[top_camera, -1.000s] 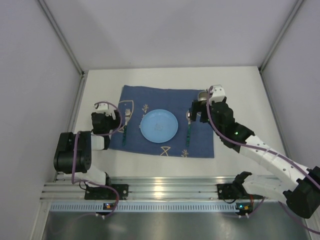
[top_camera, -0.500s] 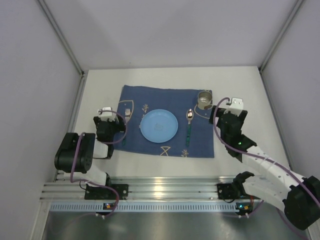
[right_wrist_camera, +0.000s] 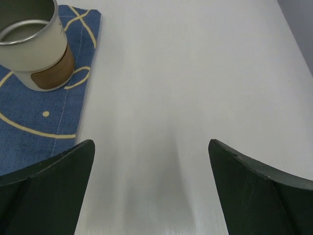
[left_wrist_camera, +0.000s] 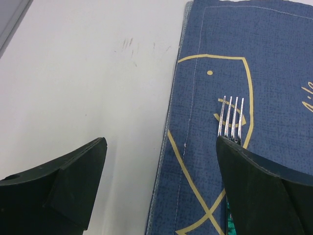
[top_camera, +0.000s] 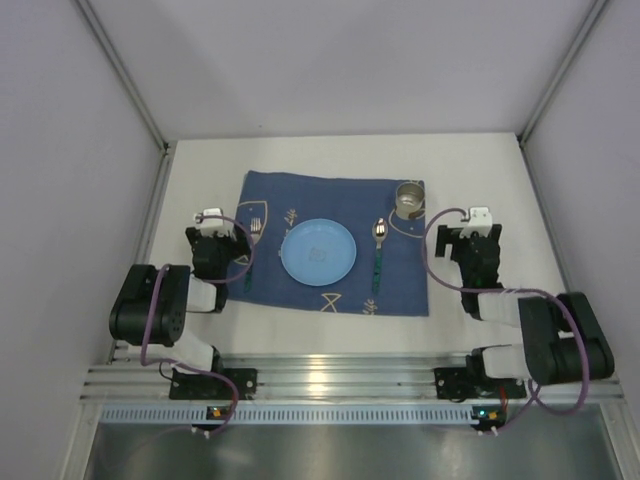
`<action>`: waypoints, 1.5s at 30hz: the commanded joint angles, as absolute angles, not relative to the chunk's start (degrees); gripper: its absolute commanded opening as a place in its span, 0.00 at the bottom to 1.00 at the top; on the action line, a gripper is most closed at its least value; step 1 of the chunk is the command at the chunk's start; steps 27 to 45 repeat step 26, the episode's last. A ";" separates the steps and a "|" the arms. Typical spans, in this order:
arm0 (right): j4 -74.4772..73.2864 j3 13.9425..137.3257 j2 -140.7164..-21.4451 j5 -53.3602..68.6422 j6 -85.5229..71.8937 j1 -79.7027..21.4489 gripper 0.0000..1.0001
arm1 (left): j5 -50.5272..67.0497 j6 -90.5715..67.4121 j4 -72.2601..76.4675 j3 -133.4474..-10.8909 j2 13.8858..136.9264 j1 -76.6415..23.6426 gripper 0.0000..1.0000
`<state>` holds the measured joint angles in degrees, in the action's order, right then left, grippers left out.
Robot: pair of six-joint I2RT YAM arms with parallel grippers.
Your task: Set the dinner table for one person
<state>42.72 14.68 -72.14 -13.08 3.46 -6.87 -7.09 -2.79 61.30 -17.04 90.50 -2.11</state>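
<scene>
Light fell soft and even from above me, shadows faint. The ribbed aluminium rail (top_camera: 320, 385) at my bases glared white. Under my right wrist the large white matte tabletop (right_wrist_camera: 195, 73) showed a pale smeared sheen; my black fingers (right_wrist_camera: 44, 191) loomed blurred at the edges

1. The mat (top_camera: 300, 195) lies flat on the table (top_camera: 320, 155), roughly midway across it, with bare table on every side
2. The plate (top_camera: 318, 251) sits on the middle of the mat
3. The fork (top_camera: 255, 230) lies on the mat left of the plate, tines toward the far side
4. The spoon (top_camera: 377, 255) lies on the mat right of the plate, bowl toward the far side
5. The cup (top_camera: 409, 198) stands upright on the mat's far right corner, behind the spoon
6. The left claw (left_wrist_camera: 161, 142) is over the mat's left edge, just beside the fork's tines
7. The right claw (right_wrist_camera: 150, 144) is over bare table right of the mat, near the cup
</scene>
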 commanded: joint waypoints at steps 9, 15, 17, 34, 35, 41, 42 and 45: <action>66.55 14.41 -83.06 -6.77 2.20 -2.81 1.00 | -6.68 -2.37 63.63 -17.93 90.44 -2.11 0.98; 66.36 14.59 -83.05 -4.76 1.58 -2.02 1.00 | -6.68 -2.29 63.63 -17.93 90.44 -2.11 0.98; 66.71 14.59 -83.14 -4.83 1.76 -1.93 1.00 | -6.68 -2.37 63.63 -17.93 90.26 -2.11 0.99; 66.53 14.59 -83.06 -4.83 1.85 -1.85 1.00 | -6.68 -2.29 63.72 -17.93 90.35 -2.11 0.98; 66.53 14.59 -83.06 -4.83 1.85 -1.85 1.00 | -6.68 -2.29 63.72 -17.93 90.35 -2.11 0.98; 66.53 14.59 -83.06 -4.83 1.85 -1.85 1.00 | -6.68 -2.29 63.72 -17.93 90.35 -2.11 0.98; 66.53 14.59 -83.06 -4.83 1.85 -1.85 1.00 | -6.68 -2.29 63.72 -17.93 90.35 -2.11 0.98; 66.53 14.59 -83.06 -4.83 1.85 -1.85 1.00 | -6.68 -2.29 63.72 -17.93 90.35 -2.11 0.98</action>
